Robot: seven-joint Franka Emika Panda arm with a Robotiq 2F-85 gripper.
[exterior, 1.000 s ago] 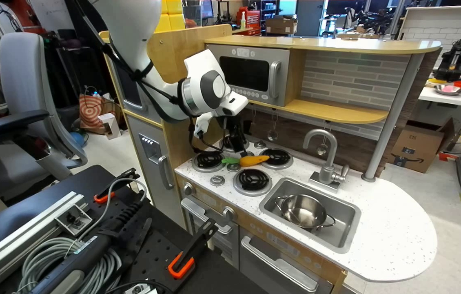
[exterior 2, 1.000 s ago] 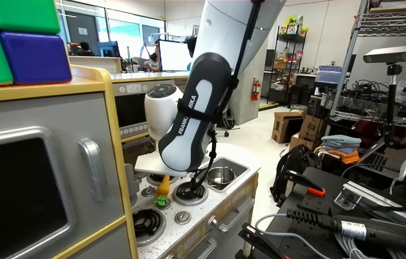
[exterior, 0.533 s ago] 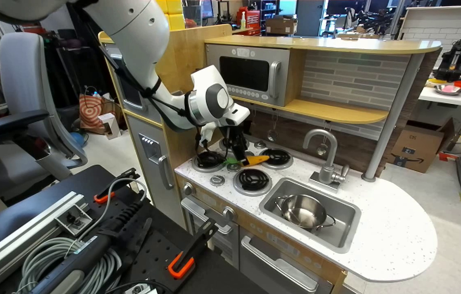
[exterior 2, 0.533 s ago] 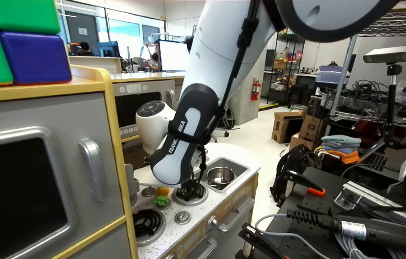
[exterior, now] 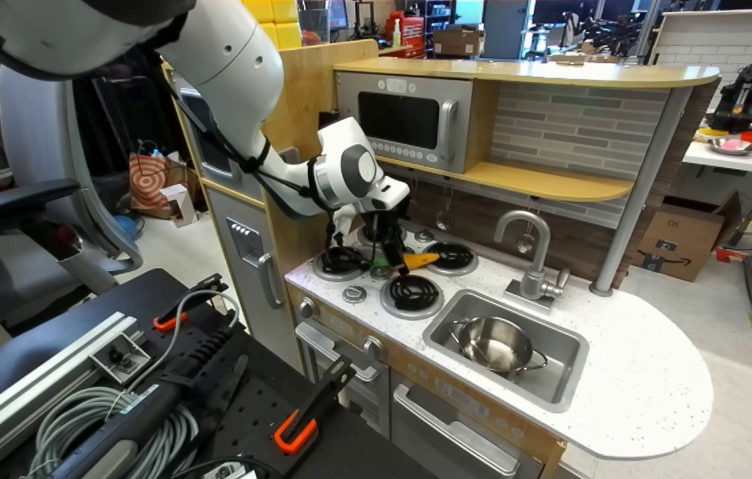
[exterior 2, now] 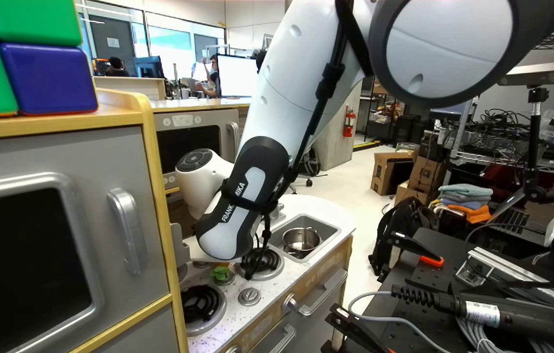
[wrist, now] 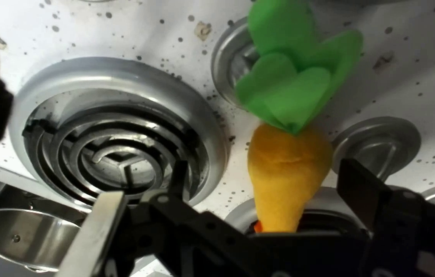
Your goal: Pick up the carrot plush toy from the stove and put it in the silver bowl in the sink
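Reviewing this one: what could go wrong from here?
In the wrist view, the carrot looks off-centre in the open gripper, so closing might nudge it aside. One finger seems close to a knob and could bump it. The carrot tapers, so a grip near its narrow end might slip on the way to the bowl.

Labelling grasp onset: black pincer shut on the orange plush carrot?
No; the wrist view shows the pincer open, with gaps flanking the carrot.
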